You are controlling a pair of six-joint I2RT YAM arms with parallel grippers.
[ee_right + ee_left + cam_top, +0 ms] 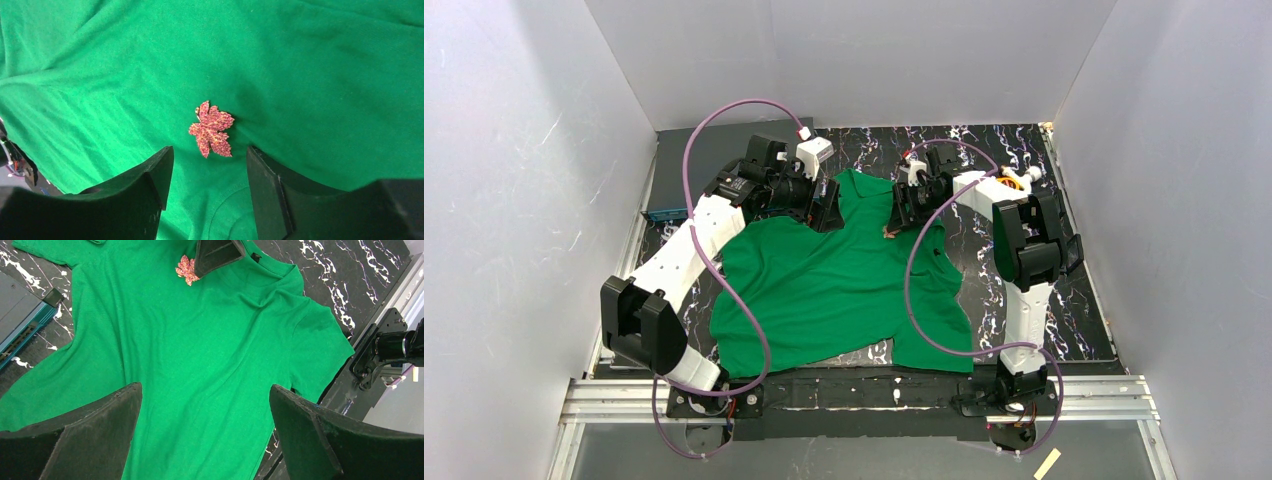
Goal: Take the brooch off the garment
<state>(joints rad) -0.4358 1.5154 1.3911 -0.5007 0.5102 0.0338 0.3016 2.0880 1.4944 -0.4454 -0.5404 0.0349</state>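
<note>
The brooch (pixel 211 129), a small red-orange maple leaf, sits pinned flat on the chest of the garment (pixel 824 280), just below the collar. That end of the green shirt lies toward the right side of the table (pixel 1064 300). The fabric around the leaf is lightly creased, with one fold running off its right side. The right gripper (pixel 209 162) hangs directly above. Its jaws are parted and hold nothing, and the leaf lies just ahead of the gap between their tips, touching neither. To do this step well, the gripper probably needs to come forward and down until the tips straddle the leaf. They should close on its edges rather than on the cloth beneath, or the shirt is likely to lift with the pin. The left gripper (pixel 205 390) is spread wide and empty over the shirt to the left of the brooch. It is well above the fabric, not touching it. Pressing the cloth down near the brooch would likely give the pull something to work against.
</note>
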